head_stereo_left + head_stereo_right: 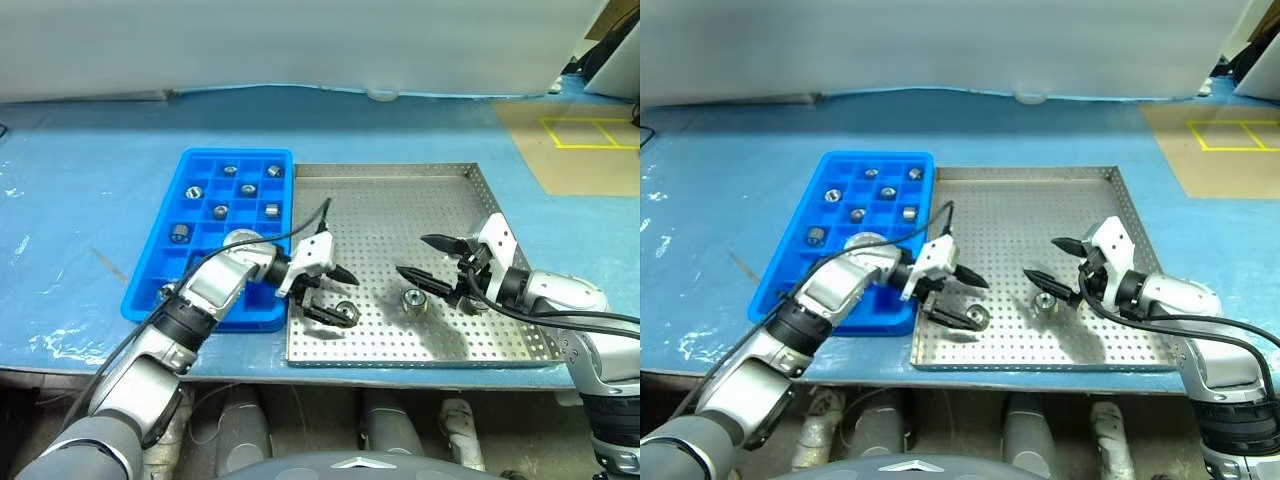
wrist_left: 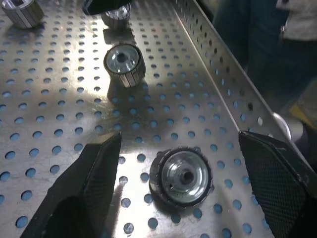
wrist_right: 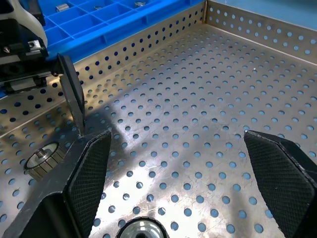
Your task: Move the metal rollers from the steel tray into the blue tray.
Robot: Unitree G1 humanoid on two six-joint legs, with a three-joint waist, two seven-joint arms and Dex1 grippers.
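Steel tray point(image 1: 400, 200), on blue bench point(image 1: 80, 180): four metal rollers point(image 1: 346, 312) left near its front rim. Blue tray point(image 1: 165, 255) alongside: eight already in compartments.
Left gripper point(image 1: 333, 293): jaws wide, straddling one roller, not gripping.
Right gripper point(image 1: 427, 262): jaws wide, empty, over another.
Risk: roller lies on its side and may roll away when pinched; grippers close together, may collide.
Markings: none legible.
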